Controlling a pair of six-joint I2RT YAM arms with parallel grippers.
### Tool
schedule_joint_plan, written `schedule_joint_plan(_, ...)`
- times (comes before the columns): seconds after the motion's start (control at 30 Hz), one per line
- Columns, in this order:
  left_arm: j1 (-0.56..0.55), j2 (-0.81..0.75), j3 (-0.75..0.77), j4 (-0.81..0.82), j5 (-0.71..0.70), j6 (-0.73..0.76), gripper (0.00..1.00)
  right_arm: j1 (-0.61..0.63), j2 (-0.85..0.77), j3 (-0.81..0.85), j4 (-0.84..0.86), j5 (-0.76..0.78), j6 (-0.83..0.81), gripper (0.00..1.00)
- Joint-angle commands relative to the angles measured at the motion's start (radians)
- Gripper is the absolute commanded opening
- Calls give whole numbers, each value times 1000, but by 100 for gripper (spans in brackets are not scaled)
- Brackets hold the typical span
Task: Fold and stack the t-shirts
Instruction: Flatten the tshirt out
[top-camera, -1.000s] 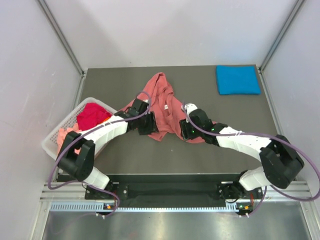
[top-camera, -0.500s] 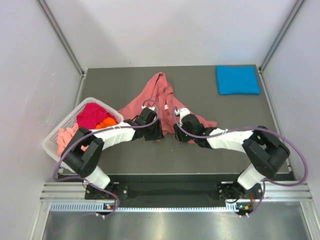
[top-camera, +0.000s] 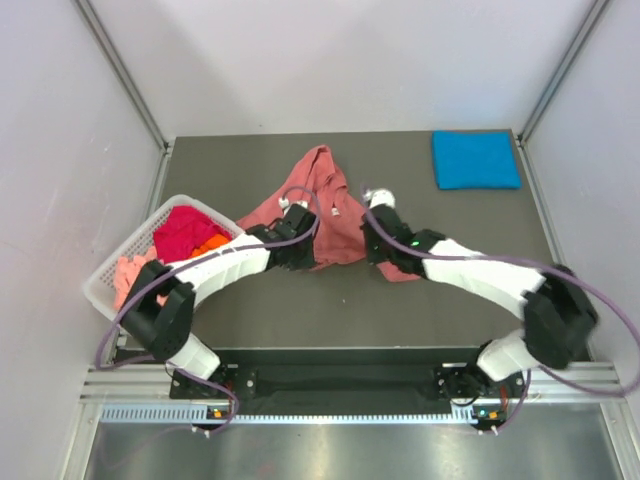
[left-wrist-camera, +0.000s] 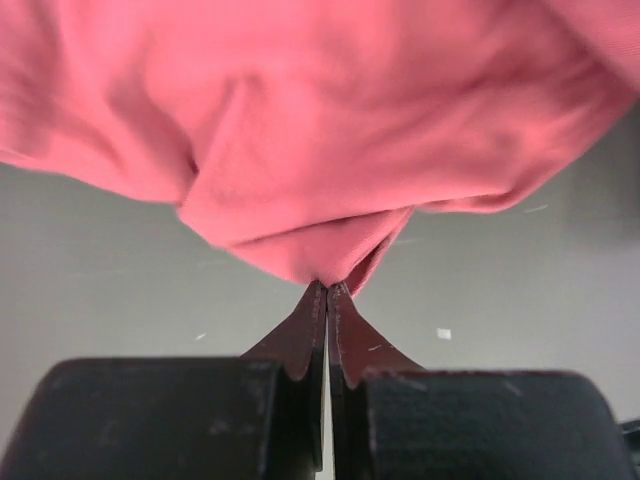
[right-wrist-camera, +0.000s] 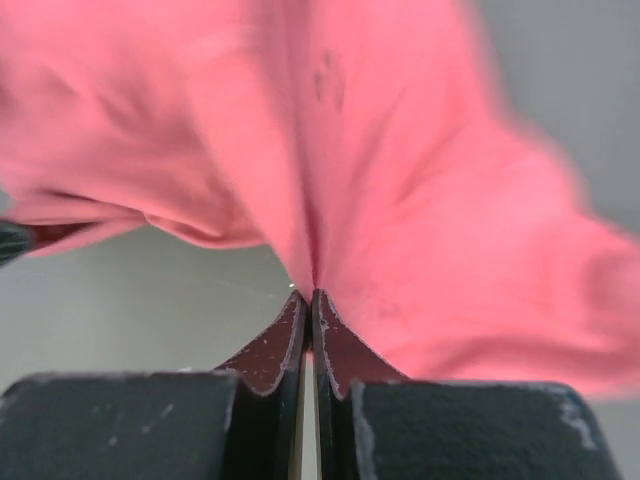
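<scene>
White slatted basket sits angled at the left edge of the dark grey table. Pale walls close in on three sides, and a silver rail runs along the front.

I see soft, even light in the top view, with only faint shadows on the counter. In both wrist views the pink shirt is blurred, while the fingers stay sharp.
</scene>
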Motion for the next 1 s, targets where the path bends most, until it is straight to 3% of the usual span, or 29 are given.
schedule_joint_plan(0.0, -1, -154, 168, -189, -132, 57, 0, -22, -292, 158, -261, 122, 63, 0)
schedule_joint_plan(0.13, -1, -235, 304, -258, -206, 118, 0, -145, -442, 225, -439, 142, 84, 0)
schedule_joint_plan(0.33, 1, -254, 373, -314, -269, 157, 0, -377, -530, 206, -478, 94, 45, 0)
schedule_joint_plan(0.5, 1, -206, 337, -337, -283, 154, 0, -473, -501, 38, -441, 40, 57, 0)
schedule_joint_plan(0.67, 2, -186, 249, -357, -330, 132, 0, -644, -449, -123, -365, 65, 81, 0)
schedule_joint_plan(0.87, 5, -174, 171, -358, -344, 94, 0, -830, -317, -98, -252, 16, 59, 0)
schedule_joint_plan(0.97, 5, -180, 169, -378, -335, 71, 0, -862, -231, -43, -268, 63, 82, 8)
